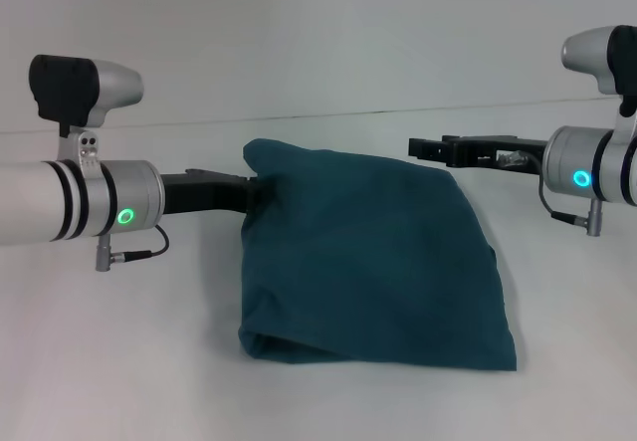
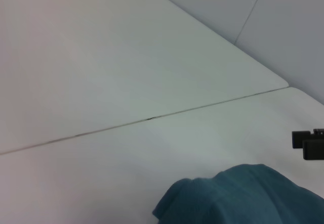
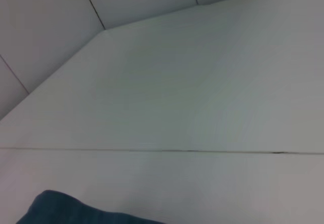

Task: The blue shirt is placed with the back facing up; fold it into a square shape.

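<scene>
The left gripper [image 1: 249, 190] is being held at the far left corner of the blue shirt [image 1: 373, 262], its tip hidden by the fabric; it is clenched on the cloth. The blue shirt is lying folded on the white counter [image 1: 119, 361] between the two arms, plain side up, roughly trapezoidal, with a rounded fold along its left edge and a thick near hem. It is being judged soft, light and limp, likely to sag and bunch when lifted, so it is best taken by corners or doubled edges. The right gripper [image 1: 428, 147] is being held just beyond the far right corner, apart from the cloth; it is partly open.
</scene>
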Motion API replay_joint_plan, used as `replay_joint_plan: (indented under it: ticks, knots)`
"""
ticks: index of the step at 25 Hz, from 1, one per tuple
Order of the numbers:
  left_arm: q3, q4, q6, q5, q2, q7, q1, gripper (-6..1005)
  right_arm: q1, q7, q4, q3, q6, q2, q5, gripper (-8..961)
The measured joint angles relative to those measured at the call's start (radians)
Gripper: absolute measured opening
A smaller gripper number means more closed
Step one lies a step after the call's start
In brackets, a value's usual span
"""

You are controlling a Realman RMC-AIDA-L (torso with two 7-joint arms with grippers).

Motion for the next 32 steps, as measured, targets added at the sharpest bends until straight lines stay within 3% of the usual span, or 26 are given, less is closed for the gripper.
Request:
replay_joint_plan:
  ticks: [8, 22, 23, 24, 25, 32]
  knots:
    - [0.000, -0.002, -0.019, 0.001, -0.004, 0.002, 0.002, 42, 0.000, -0.003, 0.006, 0.000, -0.001, 0.002, 0.000, 638]
    - [-0.033, 0.115, -0.033, -0.009, -0.024, -0.003, 0.108, 228, -0.002, -0.026, 0.006, 0.004, -0.001, 0.001, 0.003, 636]
    - [-0.033, 0.115, -0.033, -0.009, -0.024, -0.003, 0.108, 274, -0.003, -0.027, 0.003, 0.005, -0.005, 0.000, 0.004, 636]
    - [-0.034, 0.205, 0.046, -0.036, -0.041, -0.005, 0.174, 321, -0.005, -0.027, 0.000, 0.006, -0.010, 0.000, 0.005, 636]
    - [-0.033, 0.220, 0.064, -0.046, -0.043, -0.004, 0.187, 367, -0.008, -0.028, -0.003, 0.007, -0.015, -0.002, 0.006, 636]
    - [-0.070, 0.297, 0.375, -0.219, -0.042, 0.036, 0.318, 671, -0.078, -0.159, -0.019, 0.013, -0.156, -0.026, 0.142, 637]
